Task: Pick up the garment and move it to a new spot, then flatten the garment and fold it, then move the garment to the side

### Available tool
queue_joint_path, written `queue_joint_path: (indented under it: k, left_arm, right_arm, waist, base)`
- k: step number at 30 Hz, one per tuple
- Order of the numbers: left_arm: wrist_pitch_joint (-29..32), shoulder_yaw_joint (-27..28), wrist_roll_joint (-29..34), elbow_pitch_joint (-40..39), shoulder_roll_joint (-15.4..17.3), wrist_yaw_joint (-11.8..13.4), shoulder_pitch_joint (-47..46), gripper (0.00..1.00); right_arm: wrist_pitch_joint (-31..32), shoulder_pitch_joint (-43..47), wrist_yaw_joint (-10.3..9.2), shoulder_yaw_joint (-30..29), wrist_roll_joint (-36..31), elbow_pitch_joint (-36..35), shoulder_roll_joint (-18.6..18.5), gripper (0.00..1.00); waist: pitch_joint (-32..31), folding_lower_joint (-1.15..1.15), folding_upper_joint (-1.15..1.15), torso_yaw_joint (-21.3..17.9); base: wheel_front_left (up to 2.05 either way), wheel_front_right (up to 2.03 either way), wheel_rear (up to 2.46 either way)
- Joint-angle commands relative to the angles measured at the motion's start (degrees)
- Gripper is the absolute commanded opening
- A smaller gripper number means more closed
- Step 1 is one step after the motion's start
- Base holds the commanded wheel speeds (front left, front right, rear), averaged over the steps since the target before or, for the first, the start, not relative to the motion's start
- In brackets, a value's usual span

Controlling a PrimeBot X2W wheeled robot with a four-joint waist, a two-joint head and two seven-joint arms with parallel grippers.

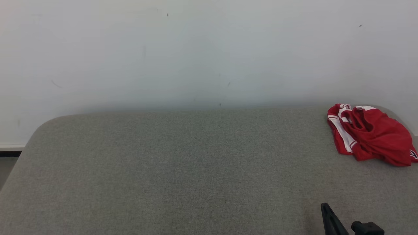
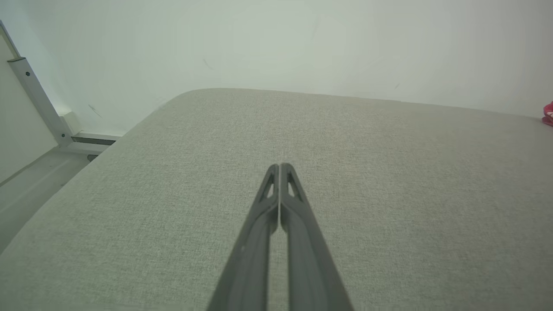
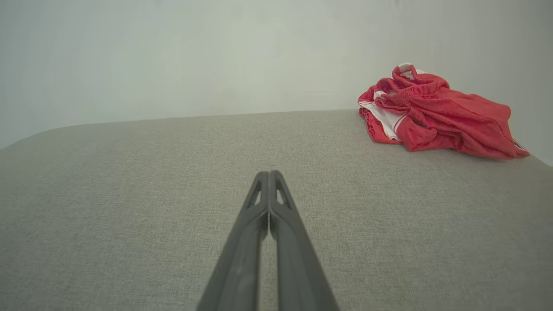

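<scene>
Starting nearest: the right tool [image 3: 268, 172] is seen with its two fingers pressed together tip to tip, nothing held, poised low over grey fabric. The left tool [image 2: 280, 166] is likewise closed and empty, over the left part of the tabletop [image 1: 183, 169].

Middle ground: a broad stretch of felt-like tabletop lies between the tools and the pale back wall [image 1: 196, 58]. Good room for laying out and folding is judged to be here. Rounded corners are noted at far left and far right. On the left the surface drops to the floor beside a metal rail [image 2: 39, 103].

Far right: the red shorts [image 3: 432, 116], mesh-looking with white side stripes, lie crumpled in a heap at the far right corner. They are close to the wall and well apart from both tools.

Handling, as judged:
- Light, limp and not fragile; draping and sagging are expected once lifted.
- The mesh may catch on a fingertip.
- A hold is best taken at the bunched waistband on top of the heap, or at a raised fold by the white stripe.
- The tools would need opening first.
- With the heap so near the right edge, a sideways push could send it off.
</scene>
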Motion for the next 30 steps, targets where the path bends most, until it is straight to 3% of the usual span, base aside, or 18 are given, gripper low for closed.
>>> queue_joint_path:
  k: [1, 14, 30]
  left_arm:
    - [0.8, 0.5, -2.6, -0.4, 0.1, 0.0, -1.2, 0.00]
    - [4.5, 0.8, -16.8, -0.8, -1.4, -0.1, -3.9, 0.00]
    - [7.9, 1.1, -29.6, -1.0, -2.7, -0.2, -6.4, 0.00]
  right_arm:
    - [0.8, -1.3, 0.00, -0.5, 2.7, -0.5, 0.1, 0.00]
    - [4.4, -2.7, -0.02, -1.1, 18.2, -1.9, 1.0, 0.00]
    - [7.8, -4.2, -0.03, -1.7, 32.2, -2.8, 1.9, 0.00]
  waist:
    - [0.1, 0.00, 0.00, 0.0]
    - [0.9, 0.00, 0.00, 0.0]
    - [1.8, 0.00, 0.00, 0.0]
  base:
    - [0.00, 0.00, 0.00]
    - [0.00, 0.00, 0.00]
    - [0.00, 0.00, 0.00]
